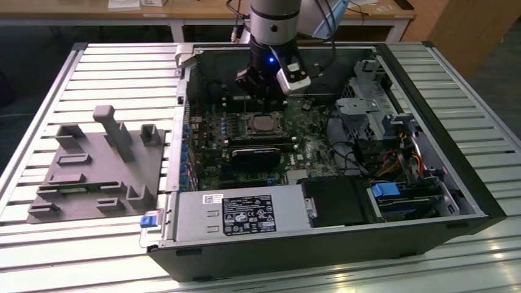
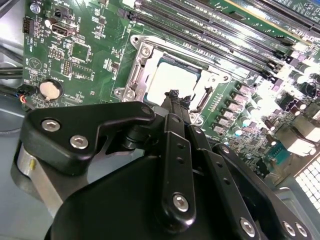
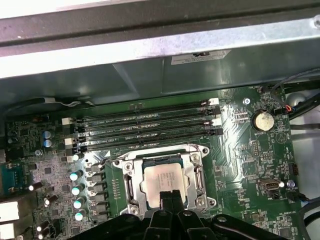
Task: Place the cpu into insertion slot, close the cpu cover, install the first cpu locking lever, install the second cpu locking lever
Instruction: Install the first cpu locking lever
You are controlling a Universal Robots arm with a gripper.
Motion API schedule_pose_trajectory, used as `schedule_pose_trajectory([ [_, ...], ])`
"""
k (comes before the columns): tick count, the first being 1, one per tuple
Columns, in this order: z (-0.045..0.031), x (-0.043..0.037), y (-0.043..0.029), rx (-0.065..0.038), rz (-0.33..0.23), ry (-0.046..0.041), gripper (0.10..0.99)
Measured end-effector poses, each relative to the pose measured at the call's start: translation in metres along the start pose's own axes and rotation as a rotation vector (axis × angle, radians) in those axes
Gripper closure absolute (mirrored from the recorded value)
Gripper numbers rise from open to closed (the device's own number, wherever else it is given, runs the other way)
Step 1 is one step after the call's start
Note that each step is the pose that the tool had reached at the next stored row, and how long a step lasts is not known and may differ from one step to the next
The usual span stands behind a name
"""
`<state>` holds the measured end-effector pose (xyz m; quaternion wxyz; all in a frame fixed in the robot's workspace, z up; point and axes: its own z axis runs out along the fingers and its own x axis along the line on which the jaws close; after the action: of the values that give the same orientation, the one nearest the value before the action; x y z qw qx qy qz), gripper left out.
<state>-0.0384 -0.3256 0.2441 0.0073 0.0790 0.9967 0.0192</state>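
cpu (image 2: 170, 80) seated in insertion slot (image 2: 137, 75), hand (image 2: 175, 96) close over it

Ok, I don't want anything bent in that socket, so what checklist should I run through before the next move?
1. cpu lying in the insertion slot: ok.
2. cpu cover down flat around the chip: ok.
3. locking levers latched: cannot tell.
4. gripper shut and empty, with its tips at the socket's edge: ok.
5. memory slots apart from the gripper: ok.
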Motion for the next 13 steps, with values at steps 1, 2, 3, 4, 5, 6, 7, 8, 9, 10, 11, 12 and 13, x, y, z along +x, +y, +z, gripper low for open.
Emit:
schedule_pose_trajectory([
  [1,-0.0003,0.0000,0.0000,0.000,0.000,0.0000,0.980],
  [2,-0.0004,0.0000,0.0000,0.000,0.000,0.0000,0.980],
  [3,-0.0004,0.0000,0.0000,0.000,0.000,0.0000,0.980],
  [4,-0.0005,0.0000,0.0000,0.000,0.000,0.0000,0.980],
  [5,-0.0005,0.0000,0.0000,0.000,0.000,0.0000,0.980],
  [6,-0.0005,0.0000,0.0000,0.000,0.000,0.0000,0.980],
  [7,-0.0006,0.0000,0.0000,0.000,0.000,0.0000,0.980],
  [8,-0.0006,0.0000,0.0000,0.000,0.000,0.0000,0.980],
  [9,-0.0006,0.0000,0.0000,0.000,0.000,0.0000,0.980],
  [10,-0.0007,0.0000,0.0000,0.000,0.000,0.0000,0.980],
  [11,-0.0007,0.0002,0.0000,0.000,0.000,0.0000,0.980],
  [12,-0.0007,0.0007,-0.0001,0.000,0.000,0.0001,0.980],
  [13,-0.0008,0.0024,-0.0004,0.000,0.000,0.0001,0.980],
])
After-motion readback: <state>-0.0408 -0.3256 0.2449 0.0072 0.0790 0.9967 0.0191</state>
